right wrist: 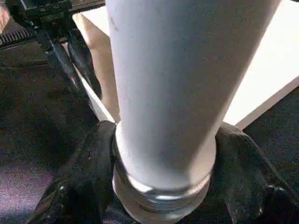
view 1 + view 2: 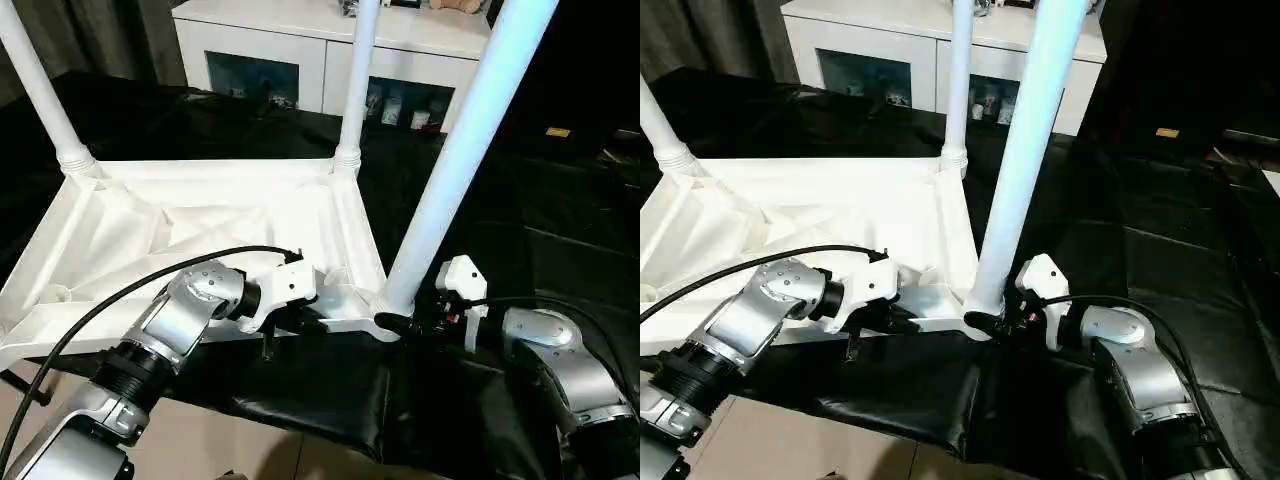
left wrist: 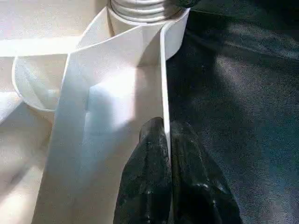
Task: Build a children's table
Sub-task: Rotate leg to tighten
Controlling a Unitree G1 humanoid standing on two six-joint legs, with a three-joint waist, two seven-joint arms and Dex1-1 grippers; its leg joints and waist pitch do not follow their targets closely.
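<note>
Black fingers of left gripper [image 3: 167, 140] pinched tight on thin upright rim wall of small white plastic children's table top [image 2: 190, 225], one finger [image 3: 147, 177] inside the wall, the other outside, near the socket of the nearest leg. Black fingers of right gripper [image 1: 163, 186] set either side of the threaded base of round tapering white plastic leg [image 2: 455, 150], one finger [image 1: 81, 186] on each flank, close against the leg collar; firm clamp or slack contact: cannot tell. Table top lying upside down on worktop draped in black cloth [image 2: 560, 210], ribbed underside facing up, rounded corners visible. Nearest leg standing in the near corner socket on the robot's right, leaning slightly. Second white leg [image 2: 358, 80] upright in far corner socket on the same side; third white leg [image 2: 40, 90] in far socket on the left, tilted outward. Silver forearms with white wrist housings at both lower sides, black cable [image 2: 120, 290] looping over the left one. White cabinet with glass-fronted doors [image 2: 300, 55] behind the worktop, small items on its shelves.
</note>
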